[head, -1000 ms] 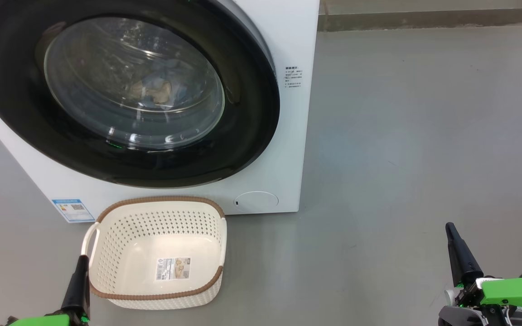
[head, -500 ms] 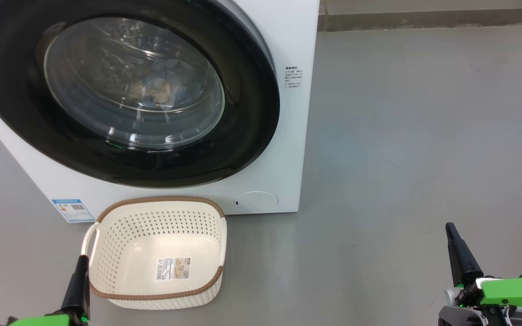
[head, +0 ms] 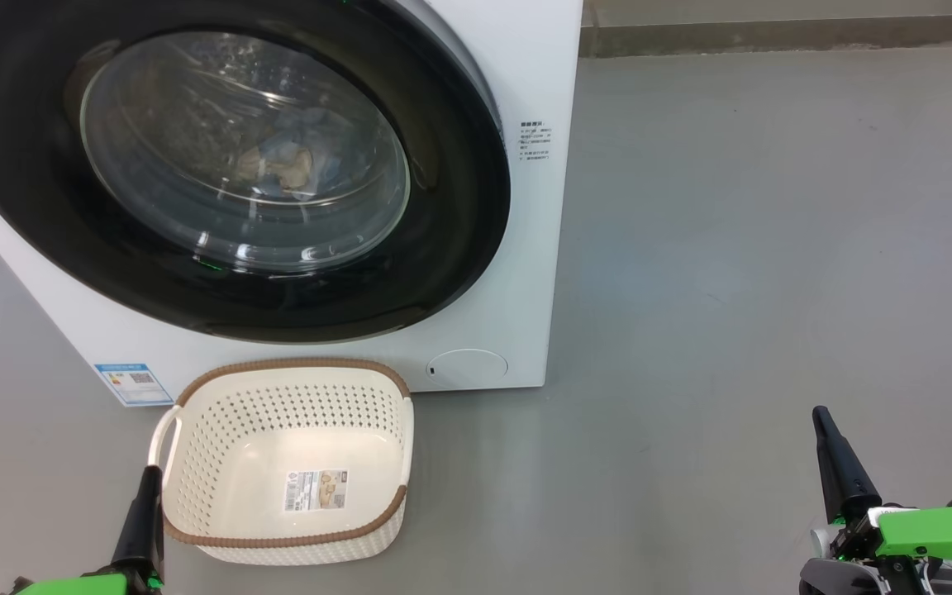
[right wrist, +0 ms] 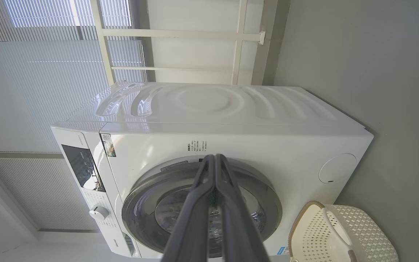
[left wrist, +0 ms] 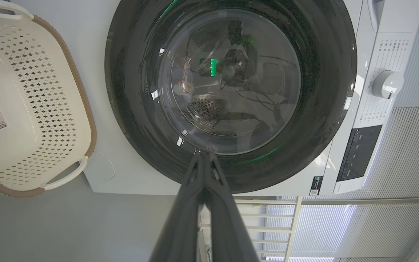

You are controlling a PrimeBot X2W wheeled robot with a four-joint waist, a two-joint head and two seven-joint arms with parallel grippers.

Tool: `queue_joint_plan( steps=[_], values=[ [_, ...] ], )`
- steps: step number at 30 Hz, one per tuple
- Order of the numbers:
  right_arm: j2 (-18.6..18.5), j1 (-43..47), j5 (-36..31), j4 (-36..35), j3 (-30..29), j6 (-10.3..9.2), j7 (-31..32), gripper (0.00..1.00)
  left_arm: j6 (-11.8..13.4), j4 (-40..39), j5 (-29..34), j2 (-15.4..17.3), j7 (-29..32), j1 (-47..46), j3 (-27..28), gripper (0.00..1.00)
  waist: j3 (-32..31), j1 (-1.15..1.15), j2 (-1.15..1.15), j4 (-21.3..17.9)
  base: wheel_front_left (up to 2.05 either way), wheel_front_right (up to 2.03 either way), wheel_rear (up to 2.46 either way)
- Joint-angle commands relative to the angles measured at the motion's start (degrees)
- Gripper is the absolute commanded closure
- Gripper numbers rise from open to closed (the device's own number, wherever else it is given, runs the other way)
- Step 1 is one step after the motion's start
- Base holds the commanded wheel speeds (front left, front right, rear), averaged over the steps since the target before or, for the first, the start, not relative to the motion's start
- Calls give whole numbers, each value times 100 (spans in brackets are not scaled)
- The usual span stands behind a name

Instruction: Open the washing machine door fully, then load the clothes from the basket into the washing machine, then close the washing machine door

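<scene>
Already shut, the washing machine door (head: 443, 207) stands straight ahead of the left claw (left wrist: 203, 157), the nearer one; the right claw (right wrist: 215, 158) hangs well aside. Both claws are pinched closed, empty. The clothes (head: 282, 161) lie inside, behind it.

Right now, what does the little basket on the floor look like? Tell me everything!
The basket is a small cream plastic tub with little holes in its walls, a brown woven-look rim and pale loop handles at its ends. It stands upright on the grey floor, close before the white washing machine. Inside there is only a paper label on the bottom.
</scene>
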Motion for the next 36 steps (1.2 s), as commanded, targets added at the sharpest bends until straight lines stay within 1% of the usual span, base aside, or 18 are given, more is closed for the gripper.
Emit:
queue_joint_plan(
  steps=[1,36],
  values=[
    [1,-33,17,-172,137,-5,46,100,-19,-146,-20,93,19,-216,194,100,0,0,0,0,0,0,0],
    [1,-33,18,-173,138,-5,45,100,-19,-146,-21,93,18,-216,193,100,0,0,0,0,0,0,0]
  ],
)
